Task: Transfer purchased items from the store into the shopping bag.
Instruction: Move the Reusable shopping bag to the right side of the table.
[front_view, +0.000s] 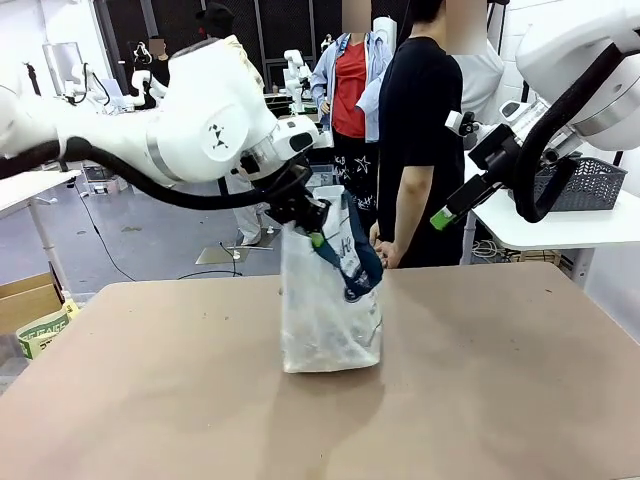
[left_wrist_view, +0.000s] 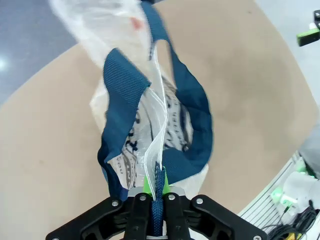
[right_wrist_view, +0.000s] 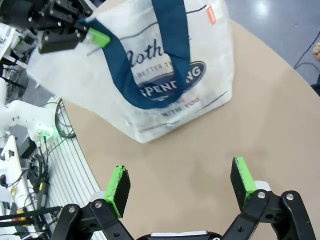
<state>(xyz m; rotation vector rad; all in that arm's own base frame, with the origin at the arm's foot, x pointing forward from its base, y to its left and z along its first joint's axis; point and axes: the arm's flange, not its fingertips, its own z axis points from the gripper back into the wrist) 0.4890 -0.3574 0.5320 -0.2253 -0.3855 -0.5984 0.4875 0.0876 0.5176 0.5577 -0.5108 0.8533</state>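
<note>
Front view: we see the shopping bag (front_view: 330, 300) held upright mid-table (front_view: 500, 400), our left gripper (front_view: 300, 215) clamped on its navy handle (left_wrist_view: 159, 186) at the top edge. Our right gripper (right_wrist_view: 180, 187) hangs apart, jaws wide and empty. We judge the bag is being held ready; next, our left gripper keeps moving it by the handle.
</note>
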